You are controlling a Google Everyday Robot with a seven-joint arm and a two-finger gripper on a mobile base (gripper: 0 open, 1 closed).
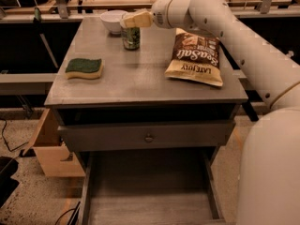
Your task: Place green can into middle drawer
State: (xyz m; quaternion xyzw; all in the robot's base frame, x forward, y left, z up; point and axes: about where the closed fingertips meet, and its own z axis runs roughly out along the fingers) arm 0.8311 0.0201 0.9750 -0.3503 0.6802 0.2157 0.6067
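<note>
The green can (131,38) stands upright at the back of the grey cabinet top (136,81), just right of a white bowl. My gripper (133,20) reaches in from the right and sits at the can's top, covering its lid. The middle drawer (149,198) is pulled out wide open below the cabinet, showing a bare grey wood-grain floor and thin low side walls. It lies well in front of and below the can.
A brown chip bag (194,56) lies right of the can. A green and yellow sponge (84,68) lies at the left. The white bowl (112,20) stands at the back. A closed drawer front with a round knob (149,137) sits above the open drawer. A cardboard box (48,149) stands left of the cabinet.
</note>
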